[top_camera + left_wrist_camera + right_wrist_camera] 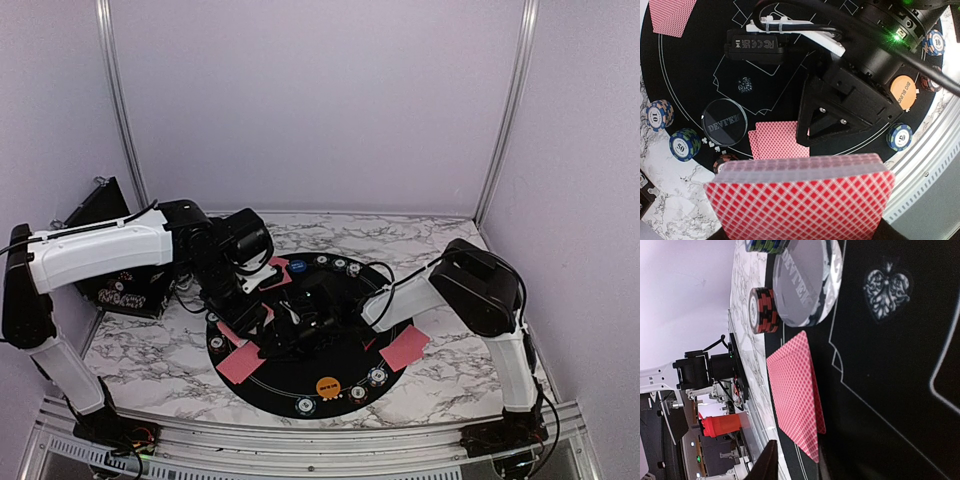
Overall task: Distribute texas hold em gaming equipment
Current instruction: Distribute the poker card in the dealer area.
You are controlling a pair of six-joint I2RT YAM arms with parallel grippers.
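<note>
While my left jaws pinch the deck of red-backed cards (pixel 800 200) by its two sides, it hangs just above the round black mat (pixel 280 388), near the rim at about 8 o'clock. Past the deck, two dealt cards (pixel 776 141) lie face down and overlapping on the mat. The clear dealer disc (pixel 724 122) sits just beside them at 9 o'clock in my left wrist view. Two striped chips (pixel 685 144) rest farther out at 9 o'clock, on the mat's edge where it meets the marble tabletop (pixel 150 350).

My right jaws come in low at the cards' 3 o'clock side. Only the dark tips of two fingers (pixel 767 462) show, with a card corner between them, so I cannot tell whether they grip it or stand apart.

From above, the orange disc (pixel 328 385) lies at the mat's 6 o'clock. More pink cards (pixel 404 347) overhang the rim at 4 o'clock.
</note>
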